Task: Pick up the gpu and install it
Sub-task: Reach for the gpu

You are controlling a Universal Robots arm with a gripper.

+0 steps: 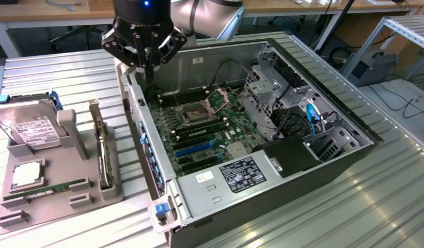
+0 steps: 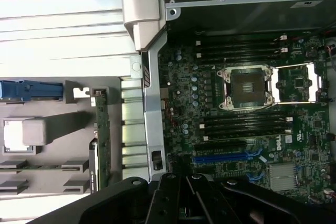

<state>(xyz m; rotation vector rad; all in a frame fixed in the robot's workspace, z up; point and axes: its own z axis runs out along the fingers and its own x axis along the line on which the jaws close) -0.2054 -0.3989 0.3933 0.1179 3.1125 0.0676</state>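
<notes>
The gpu (image 1: 100, 151) stands on edge in a slot of the grey holder (image 1: 81, 199) at the exterior view's left, a thin dark card with a metal bracket at its far end. The wrist view catches it edge-on as a narrow green strip (image 2: 100, 129). My gripper (image 1: 148, 71) hangs shut and empty above the far left corner of the open computer case (image 1: 267, 206), apart from the card and to its right in the exterior view. Its dark fingers (image 2: 173, 195) show over the motherboard (image 2: 241, 129) near the blue expansion slots (image 2: 220, 158).
The holder also carries a silver hard drive (image 1: 29, 126), a square chip (image 1: 26, 175) and a green memory stick (image 1: 50, 187). Inside the case are the processor socket (image 1: 198, 111), a drive cage (image 1: 267, 93) and cables. The case's raised left wall (image 1: 144, 150) stands between holder and motherboard.
</notes>
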